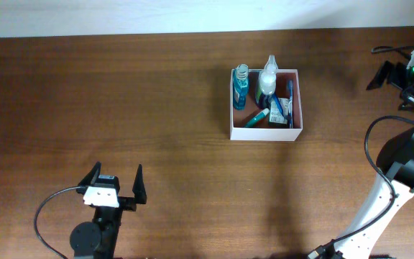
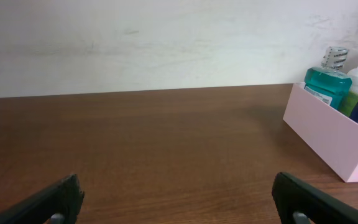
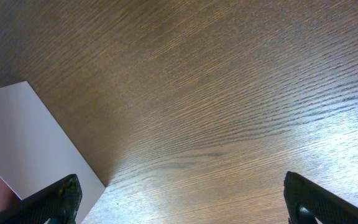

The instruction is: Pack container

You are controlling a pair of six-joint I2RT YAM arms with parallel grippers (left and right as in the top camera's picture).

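The container (image 1: 264,133), a square white-walled box with a reddish-brown inside, stands right of the table's middle. In it are a teal bottle (image 1: 241,85), a white spray bottle (image 1: 268,75), a teal tube (image 1: 256,119) and a small packet (image 1: 279,109). My left gripper (image 1: 115,180) is open and empty near the front left, far from the box. The left wrist view has the container (image 2: 328,134) at the right, beyond the gripper (image 2: 179,199). My right gripper (image 1: 379,74) is open and empty to the right of the box. Its wrist view shows a container wall (image 3: 23,143) beside the gripper (image 3: 182,199).
Bare brown wooden table (image 1: 121,93) lies between my left gripper and the container. A pale wall (image 2: 166,43) runs along the table's far edge. Black cables (image 1: 379,144) loop around the right arm at the right edge.
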